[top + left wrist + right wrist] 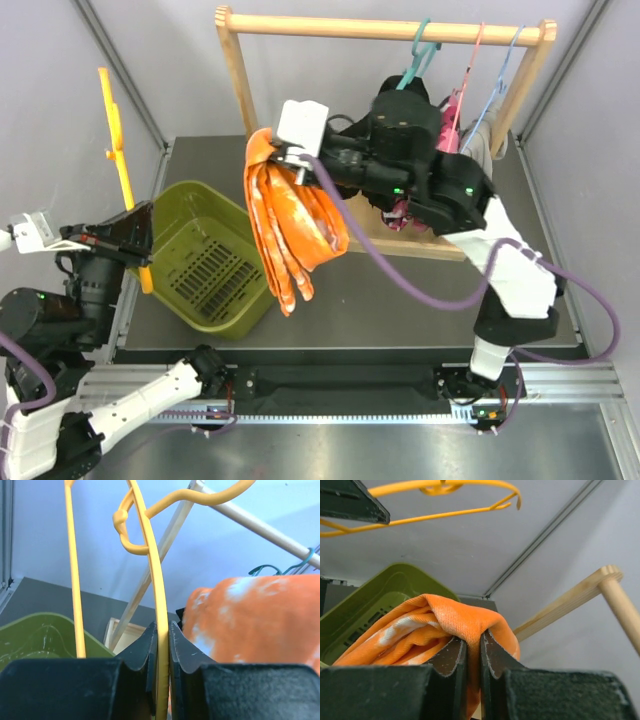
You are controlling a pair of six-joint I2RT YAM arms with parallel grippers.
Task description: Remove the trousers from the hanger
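Observation:
The orange-and-white trousers (pixel 290 220) hang folded from my right gripper (pixel 272 160), which is shut on their top fold above the table; in the right wrist view the cloth (pixel 440 625) is pinched at my right gripper (pixel 472 655). The yellow hanger (pixel 118 150) is bare and apart from the trousers, held upright at the far left. My left gripper (pixel 161 645) is shut on the hanger's wire (pixel 150 570); in the top view the left gripper (pixel 140 235) is beside the basket. The hanger also shows in the right wrist view (pixel 435 500).
A green basket (pixel 205 255) lies on the dark table at the left. A wooden rack (pixel 380 30) stands at the back with teal (pixel 418 50), pink (pixel 470 70) and blue (pixel 505 75) hangers bearing clothes. Its base (pixel 400 235) lies under the right arm.

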